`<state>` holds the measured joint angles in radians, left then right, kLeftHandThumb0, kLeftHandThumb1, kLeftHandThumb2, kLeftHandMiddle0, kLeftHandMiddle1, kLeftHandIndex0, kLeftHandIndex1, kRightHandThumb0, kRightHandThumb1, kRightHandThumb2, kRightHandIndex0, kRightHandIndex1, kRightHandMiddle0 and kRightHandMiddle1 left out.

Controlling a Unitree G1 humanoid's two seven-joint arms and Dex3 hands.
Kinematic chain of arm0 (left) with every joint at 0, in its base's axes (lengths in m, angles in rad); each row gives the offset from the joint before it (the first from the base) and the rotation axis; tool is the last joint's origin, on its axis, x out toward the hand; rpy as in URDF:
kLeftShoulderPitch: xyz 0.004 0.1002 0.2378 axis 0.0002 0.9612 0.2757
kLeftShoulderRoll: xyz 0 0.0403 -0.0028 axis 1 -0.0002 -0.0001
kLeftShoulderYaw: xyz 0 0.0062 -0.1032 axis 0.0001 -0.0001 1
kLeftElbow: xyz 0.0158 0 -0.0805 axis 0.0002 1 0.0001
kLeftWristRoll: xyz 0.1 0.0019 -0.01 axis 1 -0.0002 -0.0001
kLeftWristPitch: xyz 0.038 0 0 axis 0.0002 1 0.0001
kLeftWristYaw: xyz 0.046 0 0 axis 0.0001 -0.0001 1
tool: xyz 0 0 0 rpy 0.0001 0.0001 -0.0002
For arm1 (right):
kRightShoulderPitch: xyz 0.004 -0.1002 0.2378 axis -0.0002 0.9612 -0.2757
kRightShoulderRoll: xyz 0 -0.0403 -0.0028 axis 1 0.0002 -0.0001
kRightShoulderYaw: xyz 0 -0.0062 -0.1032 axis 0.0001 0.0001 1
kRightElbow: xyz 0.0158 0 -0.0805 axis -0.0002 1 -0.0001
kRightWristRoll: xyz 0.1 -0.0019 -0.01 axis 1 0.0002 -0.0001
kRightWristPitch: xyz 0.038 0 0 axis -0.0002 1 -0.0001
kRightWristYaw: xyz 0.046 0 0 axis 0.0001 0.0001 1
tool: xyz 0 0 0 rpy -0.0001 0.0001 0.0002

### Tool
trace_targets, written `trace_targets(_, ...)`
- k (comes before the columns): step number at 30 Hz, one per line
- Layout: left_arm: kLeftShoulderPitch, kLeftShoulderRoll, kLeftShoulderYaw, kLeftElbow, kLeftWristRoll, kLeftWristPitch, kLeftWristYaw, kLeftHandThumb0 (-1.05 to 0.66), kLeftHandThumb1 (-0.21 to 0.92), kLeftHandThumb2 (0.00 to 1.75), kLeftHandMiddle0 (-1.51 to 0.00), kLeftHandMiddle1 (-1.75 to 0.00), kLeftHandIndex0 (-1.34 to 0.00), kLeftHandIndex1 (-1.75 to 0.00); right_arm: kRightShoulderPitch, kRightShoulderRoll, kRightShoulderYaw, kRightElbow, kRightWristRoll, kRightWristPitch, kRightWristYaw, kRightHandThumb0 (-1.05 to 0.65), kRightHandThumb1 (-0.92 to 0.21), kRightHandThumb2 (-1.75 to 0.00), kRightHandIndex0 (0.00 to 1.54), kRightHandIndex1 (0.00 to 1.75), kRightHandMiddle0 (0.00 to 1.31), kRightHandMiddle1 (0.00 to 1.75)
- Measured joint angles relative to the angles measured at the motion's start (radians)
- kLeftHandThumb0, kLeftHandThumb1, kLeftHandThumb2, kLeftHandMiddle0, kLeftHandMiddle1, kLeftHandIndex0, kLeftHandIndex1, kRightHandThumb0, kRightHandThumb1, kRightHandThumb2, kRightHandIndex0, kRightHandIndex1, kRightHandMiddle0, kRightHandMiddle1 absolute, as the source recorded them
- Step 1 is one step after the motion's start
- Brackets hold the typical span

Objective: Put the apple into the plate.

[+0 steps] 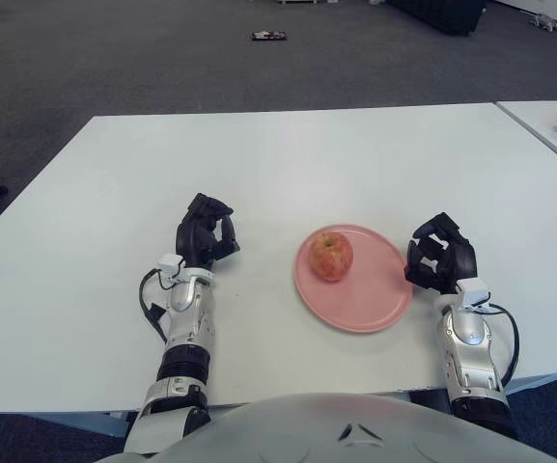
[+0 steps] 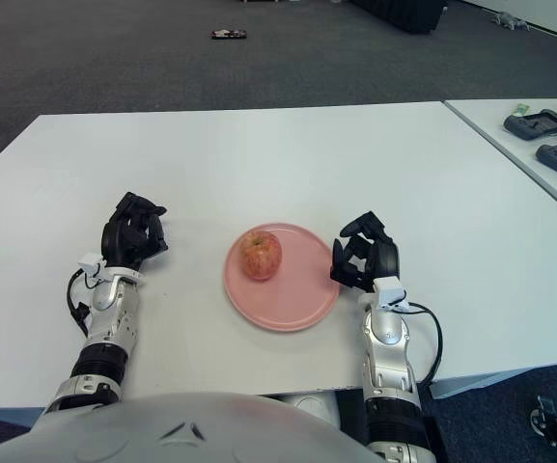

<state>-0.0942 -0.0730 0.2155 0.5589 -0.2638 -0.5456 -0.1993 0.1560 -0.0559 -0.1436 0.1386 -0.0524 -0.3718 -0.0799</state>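
A red-yellow apple (image 1: 330, 256) sits upright inside the pink plate (image 1: 375, 299), toward its left side. My right hand (image 1: 439, 254) is just off the plate's right rim, fingers curled and holding nothing, apart from the apple. My left hand (image 1: 205, 231) shows over the table to the left of the plate, fingers curled and empty. The same scene shows in the right eye view, with the apple (image 2: 260, 255) in the plate (image 2: 297, 304).
The white table (image 1: 288, 154) extends far ahead and to both sides. A second table (image 2: 539, 125) at the right carries dark devices (image 2: 537, 123). A small dark object (image 1: 268, 36) lies on the grey carpet beyond.
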Motion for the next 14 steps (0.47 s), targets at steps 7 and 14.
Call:
trace_targets(7,0.008,-0.002,0.0,-0.011,0.015,0.006,0.01,-0.49,0.3,1.35,-1.2,-1.75,-0.62,-1.75,0.0,0.0,0.001,0.008,0.0,0.001,-0.003,-0.46,-0.38,-1.25,0.92,1.75,0.56,1.75)
trace_targets(14,0.015,-0.006,0.001,-0.022,0.02,0.014,0.024,-0.49,0.3,1.35,-1.2,-1.75,-0.62,-1.75,0.0,0.002,0.001,0.015,0.0,0.001,-0.006,-0.46,-0.38,-1.25,0.92,1.75,0.56,1.75)
